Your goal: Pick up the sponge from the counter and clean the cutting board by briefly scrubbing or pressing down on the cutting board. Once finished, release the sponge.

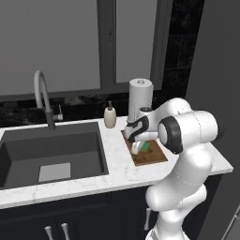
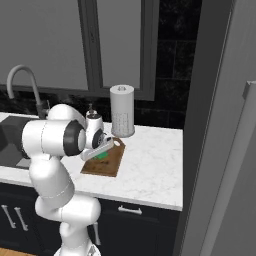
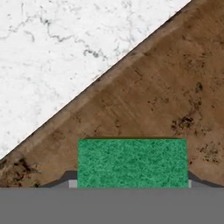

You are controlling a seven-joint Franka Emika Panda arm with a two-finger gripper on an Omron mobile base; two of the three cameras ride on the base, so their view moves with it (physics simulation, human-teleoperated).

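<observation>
Where mottled cutting board (image 3: 162,87) spreads, fibrous sponge (image 3: 132,162) sits.

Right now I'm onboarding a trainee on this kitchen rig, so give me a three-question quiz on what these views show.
1. True or false: the sponge is over the cutting board.
2. What stands behind the cutting board by the window: A) kettle B) paper towel roll C) toaster?
3. Fill in: the soap dispenser sits between the cutting board and the ____.

Key: 1 true; 2 B; 3 sink. The end effector grips the sponge above the board, near its edge with the counter.
</observation>
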